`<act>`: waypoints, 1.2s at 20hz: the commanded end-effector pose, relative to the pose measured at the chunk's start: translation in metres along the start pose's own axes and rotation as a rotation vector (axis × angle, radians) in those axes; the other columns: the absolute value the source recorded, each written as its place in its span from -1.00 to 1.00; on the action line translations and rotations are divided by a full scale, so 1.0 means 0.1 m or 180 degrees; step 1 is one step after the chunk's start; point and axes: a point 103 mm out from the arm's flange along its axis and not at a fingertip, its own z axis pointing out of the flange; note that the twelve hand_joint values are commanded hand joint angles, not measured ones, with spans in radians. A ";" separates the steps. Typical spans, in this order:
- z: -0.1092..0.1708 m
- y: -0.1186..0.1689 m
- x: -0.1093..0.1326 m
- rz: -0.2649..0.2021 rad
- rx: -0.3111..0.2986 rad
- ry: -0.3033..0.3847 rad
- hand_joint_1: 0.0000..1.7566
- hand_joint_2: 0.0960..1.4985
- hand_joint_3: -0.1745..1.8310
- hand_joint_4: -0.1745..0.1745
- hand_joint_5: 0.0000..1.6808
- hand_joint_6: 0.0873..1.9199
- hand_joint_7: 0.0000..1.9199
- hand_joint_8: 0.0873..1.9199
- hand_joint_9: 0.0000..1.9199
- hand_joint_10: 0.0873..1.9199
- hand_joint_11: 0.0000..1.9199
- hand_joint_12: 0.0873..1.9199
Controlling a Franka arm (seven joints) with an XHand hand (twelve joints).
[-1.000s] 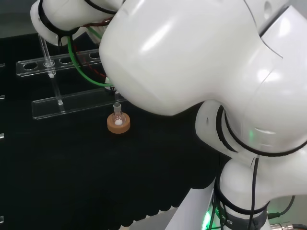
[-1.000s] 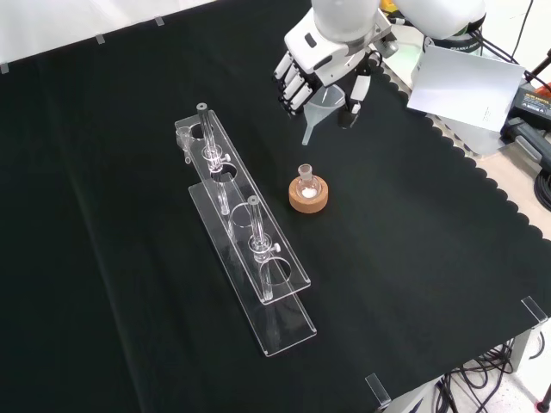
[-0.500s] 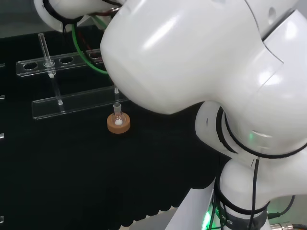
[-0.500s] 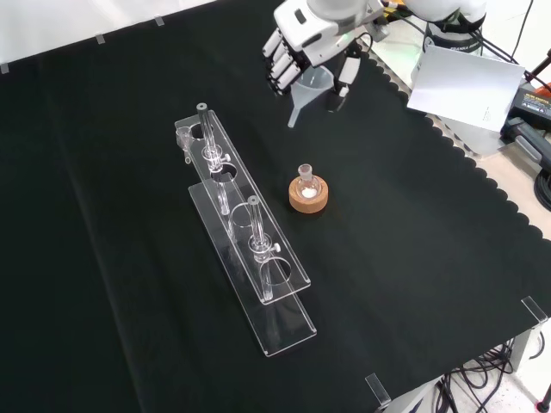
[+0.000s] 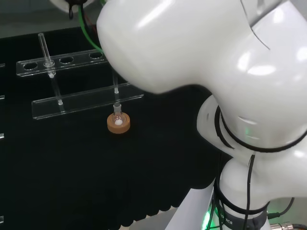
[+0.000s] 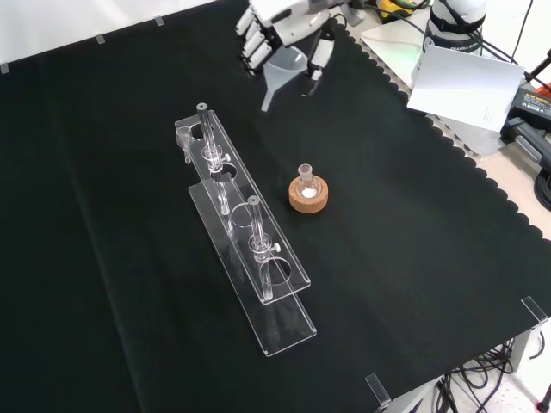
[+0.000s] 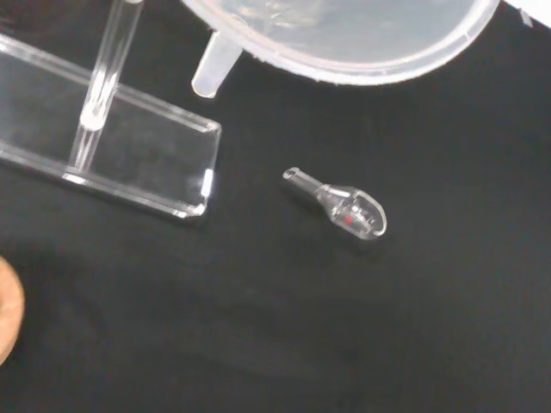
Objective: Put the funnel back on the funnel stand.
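Black cloth [image 6: 413, 258] covers my bench, the clear funnel stand [image 6: 245, 228] lying across it beside a small flask [image 6: 306, 181] on its cork ring [image 6: 308, 199], while my hand [image 6: 267, 21], fingers curled round the funnel [image 6: 281, 73], holds it aloft near the far edge.

Landmark: clear funnel stand [image 6: 245, 249], long, running diagonally across the front view.
- Obstacles on it: two upright posts [image 6: 204, 133].
- Beside it, front view right: small flask on cork ring [image 6: 307, 194], a bare gap of cloth between.
- Near its far end: small glass scoop [image 7: 344, 205], lying flat.
- Free: open black cloth [image 6: 413, 258] beyond the flask.
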 end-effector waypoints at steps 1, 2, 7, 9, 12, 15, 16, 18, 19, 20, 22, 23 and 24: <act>-0.23 0.34 -0.24 0.0008 -0.0060 0.0066 -0.15 0.05 -0.35 -0.05 -0.07 -0.36 -0.21 -0.39 0.17 -0.76 -0.21 0.19; -0.26 0.40 -0.26 0.0003 -0.0079 0.0067 -0.15 0.05 -0.35 -0.05 -0.07 -0.36 -0.21 -0.39 0.17 -0.76 -0.21 0.19; -0.34 0.66 -0.30 -0.0020 -0.0106 0.0048 -0.16 0.05 -0.34 -0.05 -0.07 -0.36 -0.21 -0.39 0.17 -0.75 -0.21 0.19; -0.34 0.76 -0.29 -0.0040 -0.0097 0.0044 -0.16 0.05 -0.34 -0.05 -0.07 -0.36 -0.21 -0.39 0.17 -0.75 -0.21 0.19; -0.34 0.90 -0.27 -0.0076 -0.0092 0.0051 -0.16 0.05 -0.34 -0.05 -0.07 -0.35 -0.21 -0.39 0.17 -0.75 -0.21 0.19; -0.33 1.01 -0.23 -0.0092 -0.0064 0.0041 -0.16 0.05 -0.34 -0.05 -0.07 -0.35 -0.21 -0.39 0.17 -0.75 -0.21 0.19; -0.32 1.04 -0.22 -0.0108 -0.0060 0.0045 -0.16 0.05 -0.34 -0.05 -0.07 -0.35 -0.21 -0.39 0.17 -0.75 -0.21 0.19; -0.30 1.08 -0.19 -0.0135 -0.0056 0.0062 -0.16 0.05 -0.34 -0.05 -0.07 -0.35 -0.21 -0.39 0.17 -0.75 -0.21 0.19; -0.29 1.10 -0.17 -0.0148 -0.0056 0.0061 -0.16 0.05 -0.34 -0.06 -0.07 -0.35 -0.21 -0.39 0.17 -0.75 -0.21 0.19; -0.28 1.11 -0.16 -0.0162 -0.0054 0.0065 -0.16 0.05 -0.34 -0.06 -0.07 -0.35 -0.21 -0.39 0.17 -0.75 -0.21 0.19; -0.27 1.13 -0.15 -0.0164 -0.0050 0.0073 -0.16 0.05 -0.34 -0.06 -0.07 -0.35 -0.21 -0.39 0.17 -0.75 -0.21 0.19; -0.26 1.14 -0.15 -0.0167 -0.0044 0.0074 -0.16 0.05 -0.34 -0.05 -0.07 -0.35 -0.21 -0.39 0.17 -0.75 -0.21 0.19; -0.25 1.15 -0.14 -0.0173 -0.0043 0.0071 -0.16 0.05 -0.34 -0.05 -0.07 -0.35 -0.21 -0.39 0.17 -0.75 -0.21 0.19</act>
